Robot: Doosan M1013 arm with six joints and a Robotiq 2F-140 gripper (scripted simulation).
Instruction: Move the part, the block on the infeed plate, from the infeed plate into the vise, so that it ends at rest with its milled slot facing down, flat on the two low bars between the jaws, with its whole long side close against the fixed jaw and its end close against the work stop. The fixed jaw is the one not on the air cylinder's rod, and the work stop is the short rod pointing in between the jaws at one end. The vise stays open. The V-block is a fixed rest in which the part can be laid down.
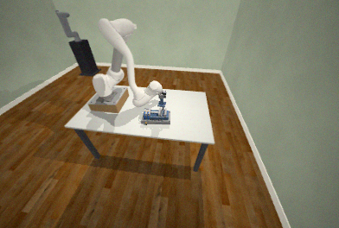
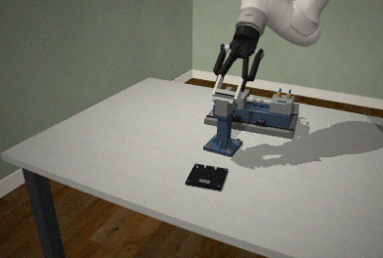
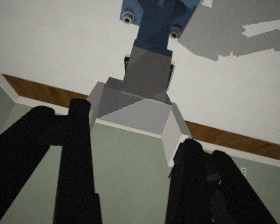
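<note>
The part [image 2: 230, 101] is a grey block sitting on top of the V-block [image 2: 226, 112], which stands on a blue post [image 2: 223, 134] on the table. My gripper [image 2: 230, 89] comes down from above and is shut on the part, one finger pad on each side. In the wrist view the part [image 3: 133, 107] lies between my two pads, my gripper [image 3: 133, 105] closed on it, with the blue post's base [image 3: 156, 20] beyond. The black infeed plate [image 2: 207, 176] lies bare near the table's front. The vise [image 2: 266, 111] stands just behind the V-block, its jaws open.
The arm's base sits on a wooden block [image 1: 109, 100] at the table's left in the top view, where the vise [image 1: 156, 117] is mid-table. A dark pedestal [image 1: 86, 56] stands by the far wall.
</note>
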